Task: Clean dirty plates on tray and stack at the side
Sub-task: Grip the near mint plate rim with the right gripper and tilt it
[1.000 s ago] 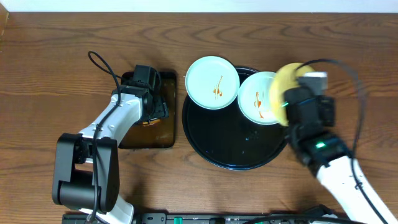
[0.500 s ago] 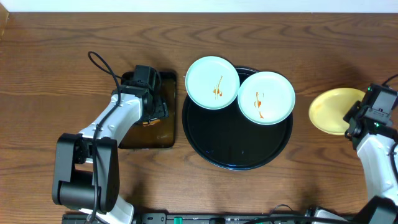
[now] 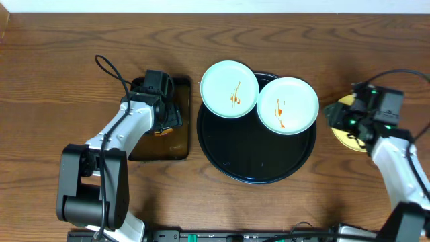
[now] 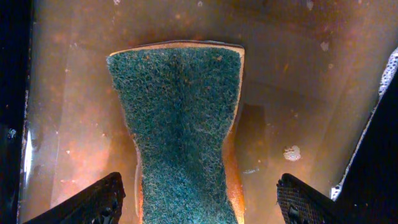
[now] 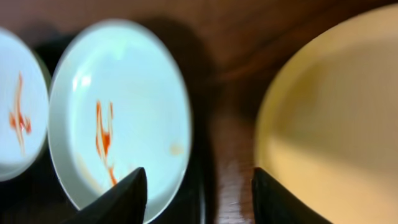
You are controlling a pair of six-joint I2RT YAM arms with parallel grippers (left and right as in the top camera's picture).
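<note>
Brown wood tabletop (image 3: 67,54). Left jaws apart, green sponge (image 4: 177,124) between them. Right jaws apart, cream plate (image 5: 336,124) right of them, streaked mint plate (image 5: 118,118) left.

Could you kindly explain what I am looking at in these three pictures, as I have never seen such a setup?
These are two robot arms at a wooden table. One picture looks down from above; the other two come from a camera on each wrist, showing that arm's pincer. The left pincer hangs open over a teal sponge in a brown-bottomed tray. A left mint plate and a right mint plate, both streaked with red sauce, rest on a round black tray. The right pincer is open, holding nothing, above the edge of a yellow plate on the table.
</note>
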